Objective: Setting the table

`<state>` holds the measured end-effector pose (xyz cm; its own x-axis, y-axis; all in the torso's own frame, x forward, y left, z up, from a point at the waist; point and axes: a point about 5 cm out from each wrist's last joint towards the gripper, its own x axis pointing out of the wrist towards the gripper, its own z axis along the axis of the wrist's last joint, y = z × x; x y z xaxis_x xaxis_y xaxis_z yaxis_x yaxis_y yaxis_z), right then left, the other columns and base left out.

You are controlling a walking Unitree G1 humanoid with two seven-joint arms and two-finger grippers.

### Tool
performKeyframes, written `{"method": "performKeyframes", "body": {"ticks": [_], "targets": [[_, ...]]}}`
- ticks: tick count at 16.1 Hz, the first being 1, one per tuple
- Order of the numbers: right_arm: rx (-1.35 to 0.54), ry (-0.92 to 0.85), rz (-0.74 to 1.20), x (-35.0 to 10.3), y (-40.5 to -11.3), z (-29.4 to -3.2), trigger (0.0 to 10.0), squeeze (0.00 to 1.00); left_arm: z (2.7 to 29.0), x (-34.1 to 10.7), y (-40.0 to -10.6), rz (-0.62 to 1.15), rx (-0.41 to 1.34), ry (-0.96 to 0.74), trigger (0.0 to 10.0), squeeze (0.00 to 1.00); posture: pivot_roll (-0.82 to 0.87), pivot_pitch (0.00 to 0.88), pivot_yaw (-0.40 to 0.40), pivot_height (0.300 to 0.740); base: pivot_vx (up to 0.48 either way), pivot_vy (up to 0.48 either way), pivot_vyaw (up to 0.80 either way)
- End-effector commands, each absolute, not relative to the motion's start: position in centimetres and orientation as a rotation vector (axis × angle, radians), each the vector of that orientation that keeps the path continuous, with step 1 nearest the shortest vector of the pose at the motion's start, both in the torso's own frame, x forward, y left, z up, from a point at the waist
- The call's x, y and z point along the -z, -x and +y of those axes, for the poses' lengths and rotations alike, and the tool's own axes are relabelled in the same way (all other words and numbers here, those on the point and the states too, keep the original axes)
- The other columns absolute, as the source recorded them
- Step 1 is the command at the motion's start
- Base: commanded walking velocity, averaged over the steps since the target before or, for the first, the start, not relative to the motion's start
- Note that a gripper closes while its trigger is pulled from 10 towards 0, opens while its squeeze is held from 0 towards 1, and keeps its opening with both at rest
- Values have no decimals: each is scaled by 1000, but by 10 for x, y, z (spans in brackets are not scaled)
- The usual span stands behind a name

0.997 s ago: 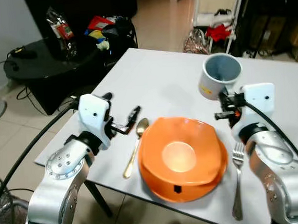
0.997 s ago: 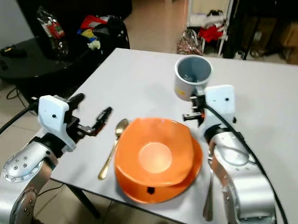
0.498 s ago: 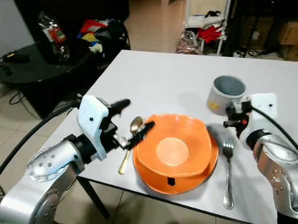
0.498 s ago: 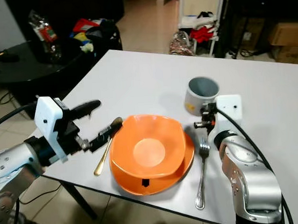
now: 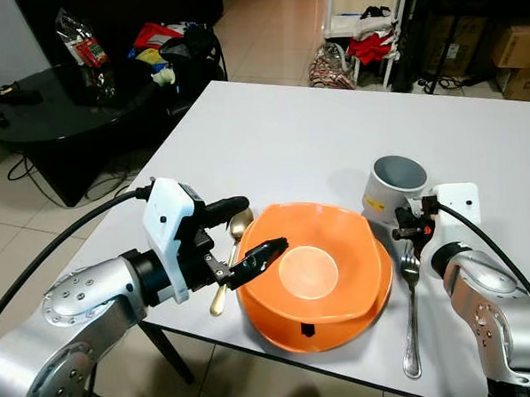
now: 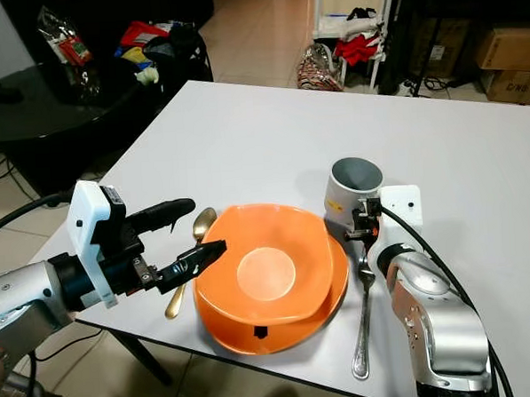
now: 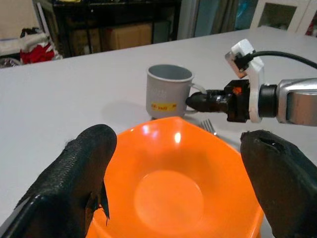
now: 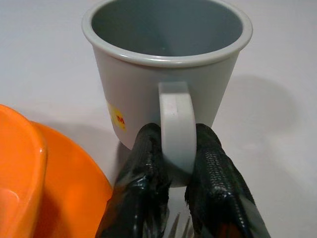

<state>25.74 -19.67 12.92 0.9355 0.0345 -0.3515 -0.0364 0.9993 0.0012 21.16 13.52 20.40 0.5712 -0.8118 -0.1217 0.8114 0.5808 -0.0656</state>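
Right gripper [image 8: 176, 158] pinched shut on the loop handle of the grey round plastic mug [image 5: 394, 184], one black finger [image 8: 146, 163] on each side. Mug standing upright on the white table top [image 5: 288, 135], just beside the far right edge of the orange plastic plate [image 5: 360, 314]. Left gripper [image 5: 245, 235] spread wide open, holding nothing, hanging over the near left rim of the orange square-ish bowl [image 5: 308, 263] that sits on the plate.

Looks like the mug is being put in its place. To do it well: keep the mug flat on the table, let go slowly, then pull straight back along the handle so nothing tips. Mind the silver metal fork [image 5: 410, 311] lying right under the wrist, beside the plate. Best to keep the left gripper off the bowl rim, and off the gold metal spoon [image 5: 226, 263] lying just to the left of the plate, partly under that arm.

Table smooth, pale and bare apart from this one place setting near the front edge. Beyond it, a tiled floor, a round black side table [image 5: 38, 108] with bags and clutter on it, dark shelves [image 5: 469, 19] with cardboard boxes, and red cloth [image 5: 368, 46] on a low rack.
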Motion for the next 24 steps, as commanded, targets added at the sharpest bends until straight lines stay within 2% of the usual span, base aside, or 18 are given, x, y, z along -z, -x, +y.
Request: {"method": "performKeyframes", "body": {"ticks": [1, 6, 7, 8, 9, 11, 12, 13, 17, 18, 24], "targets": [[-60, -1, 323, -135, -262, -193, 10000, 0, 137, -207, -211, 142, 948, -7, 10000, 0, -4, 0, 63, 740, 0, 0, 0], [-74, 0, 326, -129, -261, -190, 10000, 0, 137, -210, -211, 153, 954, -12, 10000, 0, 0, 0, 67, 740, 0, 0, 0], [-73, 1, 331, -127, -261, -189, 10000, 98, 137, -210, -211, 154, 956, -13, 10000, 0, 0, 0, 68, 740, 0, 0, 0], [-73, 1, 337, -125, -260, -189, 10000, 149, 137, -210, -211, 156, 957, -16, 10000, 0, 0, 0, 68, 740, 0, 0, 0], [-67, 4, 347, -121, -259, -191, 10000, 286, 138, -210, -212, 158, 957, -19, 10000, 0, 1, 0, 69, 740, 0, 0, 0], [-57, 5, 355, -118, -259, -192, 10000, 498, 137, -209, -212, 161, 957, -27, 10000, 0, 2, 0, 71, 740, 0, 0, 0], [-56, 5, 356, -118, -259, -192, 10000, 525, 137, -209, -212, 162, 958, -27, 10000, 0, 1, 0, 72, 740, 0, 0, 0], [-55, 6, 356, -117, -258, -193, 10000, 667, 137, -209, -212, 162, 957, -28, 10000, 0, 1, 0, 73, 740, 0, 0, 0], [-47, 11, 352, -115, -258, -194, 10000, 965, 138, -206, -213, 167, 948, -26, 10000, 0, -1, 0, 75, 740, 0, 0, 0], [-56, 12, 336, -119, -257, -193, 10000, 1000, 138, -206, -213, 166, 946, -25, 10000, 0, -2, 0, 74, 740, 0, 0, 0], [-21, 1, 230, -160, -226, -187, 10000, 1000, 144, -209, -215, 126, 890, -27, 10000, 0, -26, 0, 74, 740, 0, 0, 0]]}}
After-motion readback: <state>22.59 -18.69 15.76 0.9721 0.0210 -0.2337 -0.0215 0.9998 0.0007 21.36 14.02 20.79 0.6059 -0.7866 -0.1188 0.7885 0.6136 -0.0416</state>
